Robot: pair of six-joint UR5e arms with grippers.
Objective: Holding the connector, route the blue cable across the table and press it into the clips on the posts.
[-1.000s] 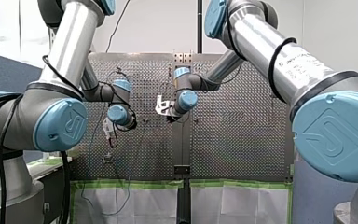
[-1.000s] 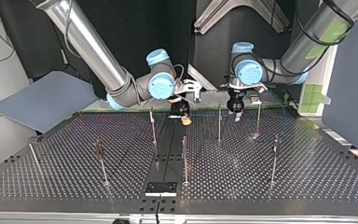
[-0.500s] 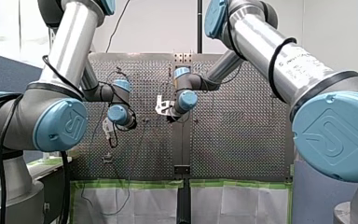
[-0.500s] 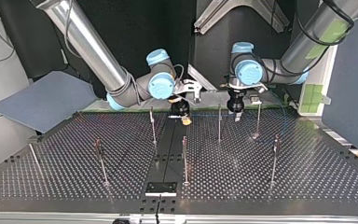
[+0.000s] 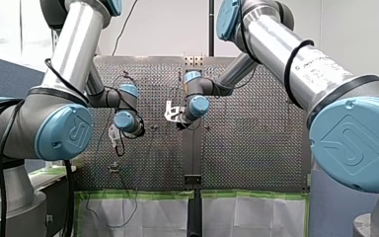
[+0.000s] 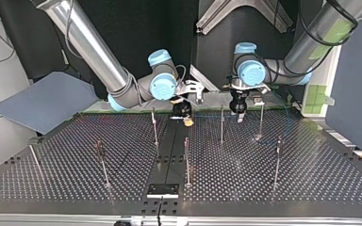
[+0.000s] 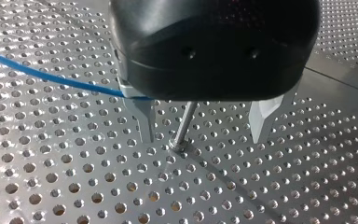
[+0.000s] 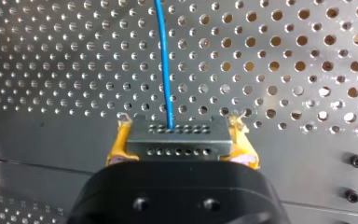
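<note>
Now right gripper (image 8: pixel 181 126) pinches connector (image 8: pixel 177 142) between yellow pads, blue cable (image 8: pixel 164 60) running ahead; left gripper (image 7: pixel 203 137) spread, post (image 7: pixel 185 122) between its fingers.

Bright, even light; glare streaks the tube of my left arm (image 5: pixel 77 38); a post (image 7: pixel 185 122) throws a thin shadow across the perforated table (image 7: pixel 60 182).

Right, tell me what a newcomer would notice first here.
The thin blue cable stands out, running into the grey perforated connector block clamped in my right tool between yellow pads. My left tool hangs open astride a thin metal post on the perforated table.
</note>
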